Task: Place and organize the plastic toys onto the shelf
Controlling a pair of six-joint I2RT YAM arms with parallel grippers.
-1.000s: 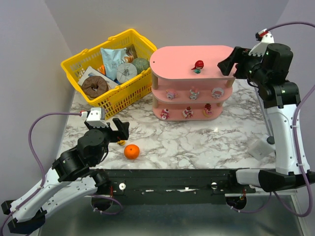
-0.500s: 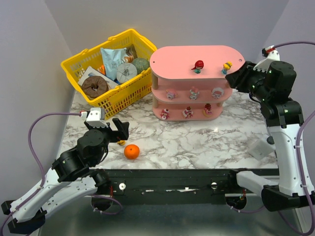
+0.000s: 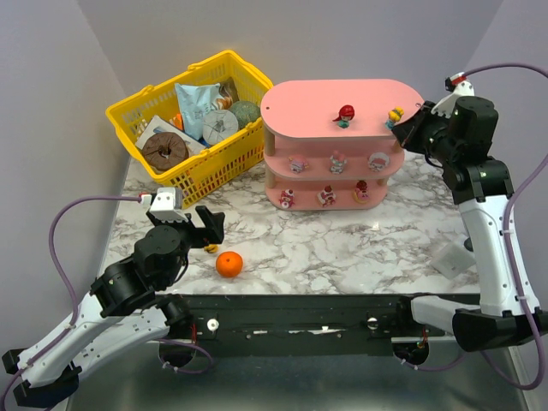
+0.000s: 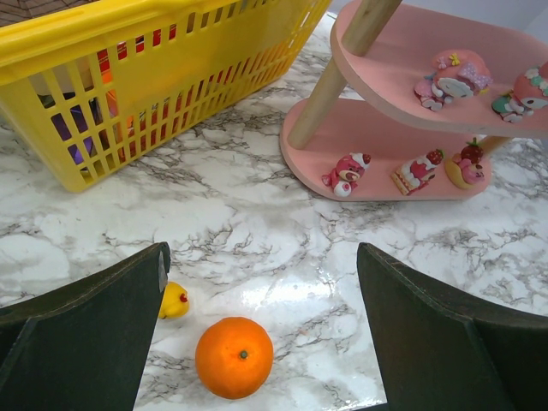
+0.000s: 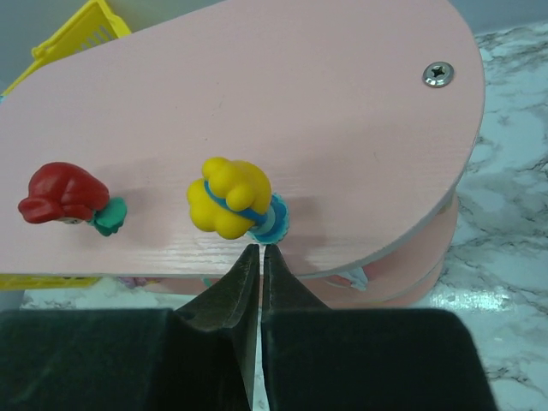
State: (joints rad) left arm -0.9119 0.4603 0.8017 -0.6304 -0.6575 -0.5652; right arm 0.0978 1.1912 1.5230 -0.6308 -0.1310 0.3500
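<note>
The pink shelf (image 3: 342, 96) stands at the back centre. On its top board (image 5: 342, 103) stand a red toy (image 3: 345, 114) (image 5: 62, 194) and a yellow-and-blue toy (image 3: 395, 114) (image 5: 229, 197). My right gripper (image 3: 402, 128) (image 5: 261, 250) is shut and holds nothing, its tips just short of the yellow toy at the board's edge. Pink-and-white toys fill the middle tier (image 3: 336, 161) and bottom tier (image 3: 326, 195). One small yellow toy (image 3: 210, 248) (image 4: 174, 300) lies on the marble by my left finger. My left gripper (image 3: 210, 224) (image 4: 261, 257) hangs wide open above the table.
An orange ball (image 3: 229, 264) (image 4: 234, 357) rests beside the small yellow toy, below the open left jaws. A yellow mesh basket (image 3: 137, 94) (image 4: 128, 26) of packaged goods sits at the back left. A pale flat piece (image 3: 449, 257) lies near the right arm.
The right gripper sank a little at the edge of the top board, leaving the yellow-and-blue toy standing there, and its jaws closed. The left arm stayed still.
</note>
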